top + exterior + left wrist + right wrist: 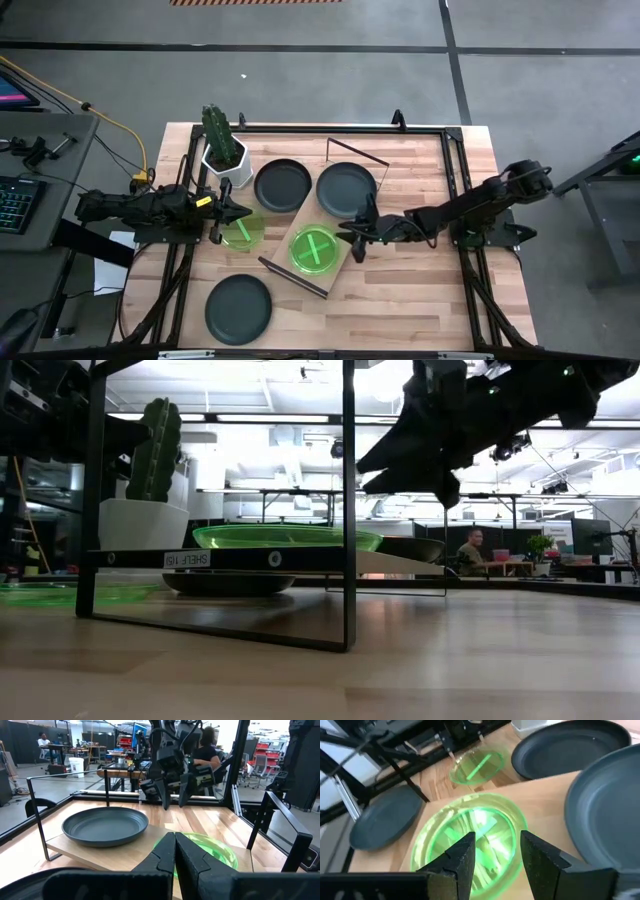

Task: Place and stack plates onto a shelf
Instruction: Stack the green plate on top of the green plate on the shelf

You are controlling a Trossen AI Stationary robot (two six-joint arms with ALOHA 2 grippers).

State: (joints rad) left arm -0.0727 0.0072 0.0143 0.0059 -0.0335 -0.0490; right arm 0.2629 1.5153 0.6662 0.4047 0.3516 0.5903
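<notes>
A cactus pot (226, 150) stands behind the shelf (300, 262). The right pincer (352, 240), fingers apart, hangs beside the green plate (315, 249) on it. The left pincer (226, 212) is pinched together.

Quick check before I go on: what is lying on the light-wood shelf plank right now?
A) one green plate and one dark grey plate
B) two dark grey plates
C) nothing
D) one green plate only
A: in the high view the light-wood shelf plank carries a translucent green round plate and a matte dark grey round plate side by side.
</notes>
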